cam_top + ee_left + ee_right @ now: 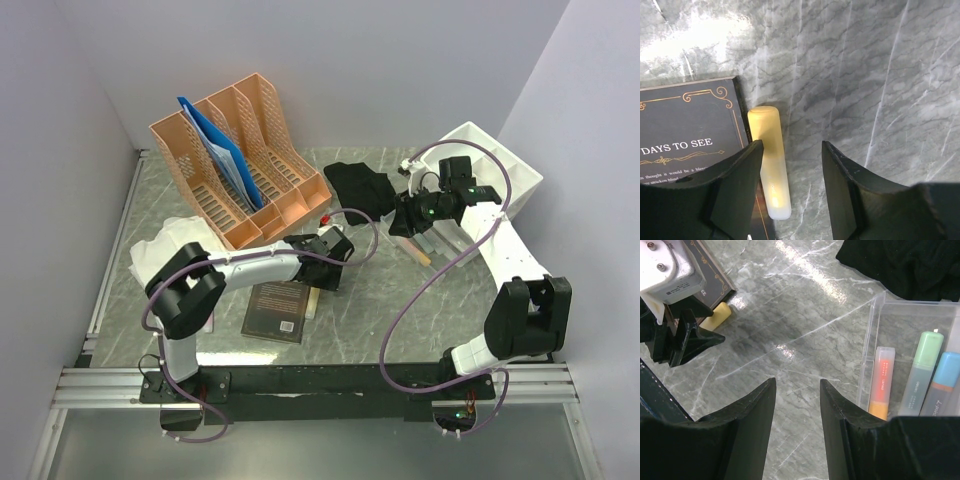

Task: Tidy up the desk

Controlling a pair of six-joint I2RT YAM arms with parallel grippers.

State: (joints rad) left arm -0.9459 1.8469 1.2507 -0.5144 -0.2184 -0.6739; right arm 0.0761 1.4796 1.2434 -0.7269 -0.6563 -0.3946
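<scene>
**Operator:** What surface am I on, and what's around it?

**Spotter:** Your desk (370, 300) is the grey-green marble top with white veins. It fills the floor of a booth with plain pale walls (330, 60), and your arms are bolted to a black rail (330, 380) along its near edge. A black cloth (362, 185) lies at the far middle and a white cloth (165, 245) at the left.

**Operator:** Which containers do I have?

**Spotter:** At the far left you have an orange file organizer (240, 160) with blue folders (225, 150) standing in one slot. A white bin (500, 165) sits in the far right corner; you cannot see its contents. Beside your right arm a clear tray (871, 335) holds an orange highlighter (882, 382), a green highlighter (922, 365) and a blue highlighter (942, 382), lying side by side.

**Operator:** And my grippers?

**Spotter:** Your left gripper (791, 150) is spread and holds nothing. Below it a pale yellow stick (770, 165) lies flat on the marble, against the edge of a dark book (687, 135). Your right gripper (797, 385) is also spread and holds nothing, over bare marble just beside the tray.
</scene>
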